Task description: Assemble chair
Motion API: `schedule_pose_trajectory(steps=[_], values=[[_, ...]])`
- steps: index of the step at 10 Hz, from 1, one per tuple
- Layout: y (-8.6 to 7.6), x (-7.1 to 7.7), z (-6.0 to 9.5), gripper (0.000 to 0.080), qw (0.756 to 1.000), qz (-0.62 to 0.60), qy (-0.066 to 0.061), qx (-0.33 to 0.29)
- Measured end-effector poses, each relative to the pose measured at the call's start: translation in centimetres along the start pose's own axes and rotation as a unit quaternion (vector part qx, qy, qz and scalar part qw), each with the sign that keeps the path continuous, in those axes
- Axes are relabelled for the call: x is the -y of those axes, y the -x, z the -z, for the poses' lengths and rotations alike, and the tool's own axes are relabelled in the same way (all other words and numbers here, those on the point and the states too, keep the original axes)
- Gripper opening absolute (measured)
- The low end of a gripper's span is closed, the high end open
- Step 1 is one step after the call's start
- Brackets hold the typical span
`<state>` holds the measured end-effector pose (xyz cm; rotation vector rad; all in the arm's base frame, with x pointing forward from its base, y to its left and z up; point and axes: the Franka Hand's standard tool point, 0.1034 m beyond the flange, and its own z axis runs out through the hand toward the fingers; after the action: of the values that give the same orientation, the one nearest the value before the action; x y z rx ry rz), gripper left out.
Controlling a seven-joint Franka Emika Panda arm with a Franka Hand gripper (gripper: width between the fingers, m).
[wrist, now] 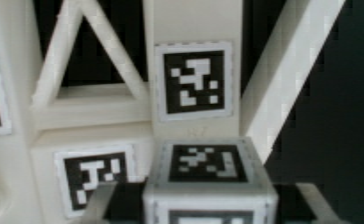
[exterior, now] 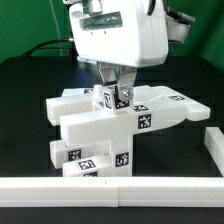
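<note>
1. Black table surface [exterior: 25, 110]; long plain white rail [exterior: 60, 187] lies along its near edge.
2. Chunky white plastic chair assembly [exterior: 95, 125], black-and-white tags, mid-surface behind the rail.
3. Gripper [exterior: 115, 91] over the assembly, jaws about half open, clamping a small white tagged cube [exterior: 110, 99] at its top.

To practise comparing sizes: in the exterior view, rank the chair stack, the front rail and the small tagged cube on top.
1. chair stack
2. front rail (nearer the camera, so unsure)
3. small tagged cube
</note>
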<state>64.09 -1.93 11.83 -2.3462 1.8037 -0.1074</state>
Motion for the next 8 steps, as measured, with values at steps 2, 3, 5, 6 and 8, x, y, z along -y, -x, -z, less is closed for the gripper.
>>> schedule_pose_trajectory(steps=[2, 3, 5, 6, 8], values=[[0.14, 0.04, -0.03, 0.0288, 0.999, -0.046, -0.001, 0.001], [0.24, 0.07, -0.04, 0.0288, 0.997, -0.080, -0.001, 0.002], [0.32, 0.09, -0.05, 0.0296, 0.995, -0.095, -0.001, 0.002], [0.32, 0.09, -0.06, 0.0296, 0.996, -0.090, -0.001, 0.002], [0.17, 0.09, 0.00, 0.0536, 0.998, -0.065, -0.001, 0.002]])
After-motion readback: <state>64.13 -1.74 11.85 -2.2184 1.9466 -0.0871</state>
